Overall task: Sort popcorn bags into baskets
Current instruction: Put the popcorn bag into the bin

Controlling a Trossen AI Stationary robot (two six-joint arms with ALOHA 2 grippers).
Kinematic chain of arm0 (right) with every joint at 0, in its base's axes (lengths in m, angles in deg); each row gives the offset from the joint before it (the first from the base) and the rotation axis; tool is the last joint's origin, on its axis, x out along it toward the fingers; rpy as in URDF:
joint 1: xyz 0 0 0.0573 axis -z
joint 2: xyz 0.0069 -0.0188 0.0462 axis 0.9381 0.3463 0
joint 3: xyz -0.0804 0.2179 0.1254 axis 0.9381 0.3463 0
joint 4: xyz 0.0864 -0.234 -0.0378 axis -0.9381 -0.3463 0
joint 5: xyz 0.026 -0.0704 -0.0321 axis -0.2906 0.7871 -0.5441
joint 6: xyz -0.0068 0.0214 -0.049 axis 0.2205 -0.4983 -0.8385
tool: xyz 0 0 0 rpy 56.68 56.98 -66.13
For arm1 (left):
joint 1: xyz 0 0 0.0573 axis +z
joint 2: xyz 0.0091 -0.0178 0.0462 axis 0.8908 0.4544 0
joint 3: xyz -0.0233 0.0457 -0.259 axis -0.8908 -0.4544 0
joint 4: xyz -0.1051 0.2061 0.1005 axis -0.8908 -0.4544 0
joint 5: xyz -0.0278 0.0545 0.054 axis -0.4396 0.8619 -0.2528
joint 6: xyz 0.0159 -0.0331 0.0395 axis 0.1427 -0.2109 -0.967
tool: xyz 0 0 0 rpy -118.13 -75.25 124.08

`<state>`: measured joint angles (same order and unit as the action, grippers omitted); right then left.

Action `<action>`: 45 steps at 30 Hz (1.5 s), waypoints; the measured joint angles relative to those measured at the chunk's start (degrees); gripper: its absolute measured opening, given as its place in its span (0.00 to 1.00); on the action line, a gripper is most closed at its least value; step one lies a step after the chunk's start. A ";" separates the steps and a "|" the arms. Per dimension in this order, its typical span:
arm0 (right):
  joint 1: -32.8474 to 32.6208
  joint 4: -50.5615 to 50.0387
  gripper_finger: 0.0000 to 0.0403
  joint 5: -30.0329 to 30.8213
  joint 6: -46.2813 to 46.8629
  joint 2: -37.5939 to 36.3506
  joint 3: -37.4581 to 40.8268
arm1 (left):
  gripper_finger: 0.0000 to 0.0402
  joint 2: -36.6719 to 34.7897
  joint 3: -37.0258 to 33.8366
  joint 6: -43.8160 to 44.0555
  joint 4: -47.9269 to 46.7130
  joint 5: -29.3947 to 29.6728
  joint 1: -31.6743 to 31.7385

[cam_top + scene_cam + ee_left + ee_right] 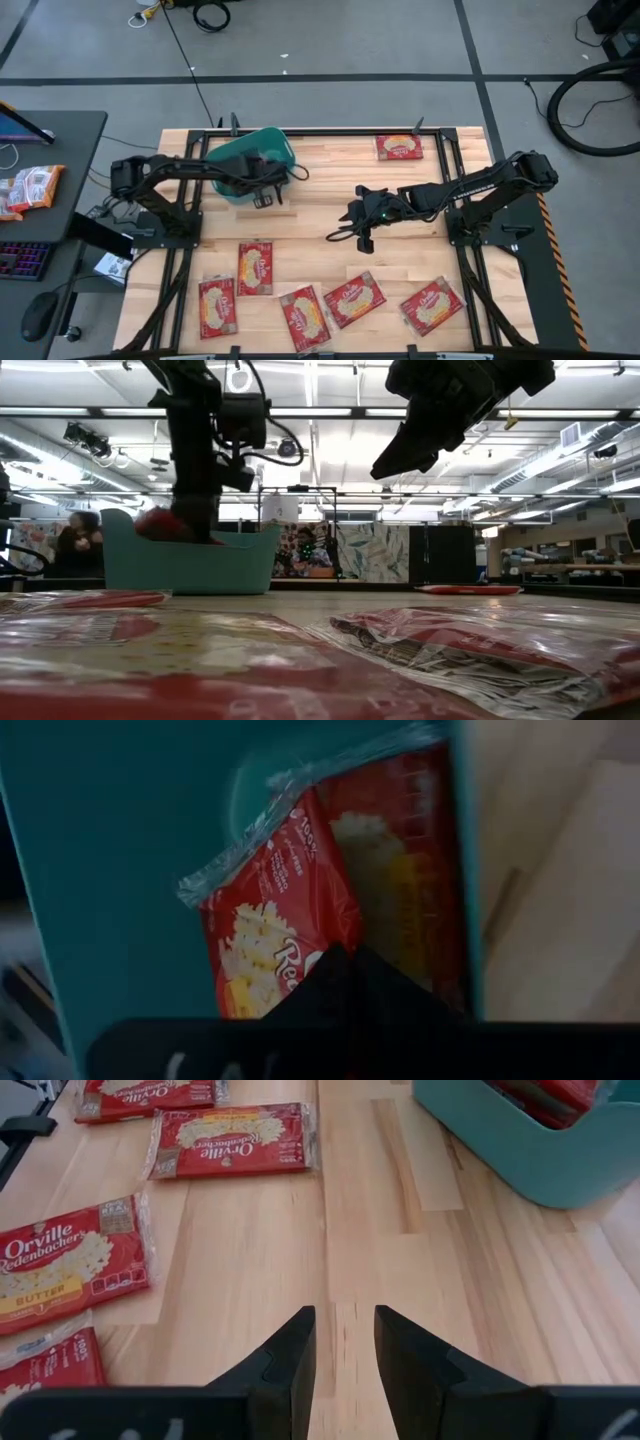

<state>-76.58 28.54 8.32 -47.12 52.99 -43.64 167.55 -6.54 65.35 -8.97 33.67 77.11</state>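
Popcorn bags lie in three places: five spread flat along the near edge of the wooden tabletop (320,215), one alone at the far edge (399,147), and more inside the teal basket (236,180) at the far left. In the high view the near row reads, from the left, as a bag (217,306) and its neighbour (255,267) with long axes running near to far, then a third (305,318) tilted slightly, and two more (354,299) (432,305) turned on a diagonal; the far bag has its long axis across the tabletop. The left tool (262,186) hangs over the basket with its fingers brought together; whether they pinch a bag cannot be told. The left wrist view looks into the basket (110,850), where two red bags stand on edge against its wall, the nearer one (270,920) leaning, its crimped clear end uppermost, the other (410,870) behind it. The low view shows only a red corner (165,525) above the basket rim (190,565), with blurred bags in the foreground and people in the room behind. The right tool (362,222) hovers above bare wood near the middle of the tabletop, its fingers (290,1360) a narrow gap apart and holding nothing; its wrist view reads the printed labels on the flat bags (232,1138), which the high view leaves as cream ovals.
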 joint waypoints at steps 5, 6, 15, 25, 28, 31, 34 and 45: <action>-0.64 0.04 0.27 0.00 -0.02 -0.02 0.00 | 0.02 -0.36 -1.33 -8.41 3.45 1.92 -1.49; -0.70 -0.02 0.27 -0.02 -0.04 -0.02 0.00 | 0.02 -0.53 -1.93 -9.30 3.40 2.83 -1.45; -0.71 -0.09 0.27 -0.02 -0.02 -0.02 0.00 | 0.06 -0.69 -5.89 -13.34 7.01 0.79 -0.66; -0.69 -1.64 0.27 0.80 0.55 -0.02 0.00 | 0.34 -0.69 -4.46 -13.26 3.46 2.87 -1.02; -0.46 -4.74 0.27 4.70 1.02 -0.02 0.00 | 0.36 -0.69 -1.77 -10.47 1.72 2.54 -1.59; 0.73 -9.69 0.27 9.21 0.94 -0.02 0.00 | 0.37 -1.43 0.78 -8.06 0.56 0.10 -2.64; 3.46 -13.84 0.27 10.93 0.46 -0.02 0.00 | 0.37 -2.71 2.25 -6.34 2.85 -4.53 -4.00; 13.40 -19.96 0.27 15.85 -9.03 -0.02 0.00 | 0.37 -4.84 2.21 -2.88 10.22 -9.69 -9.67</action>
<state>-63.18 8.58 24.17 -56.16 52.97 -43.64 162.70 -4.33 62.47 1.25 23.99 67.44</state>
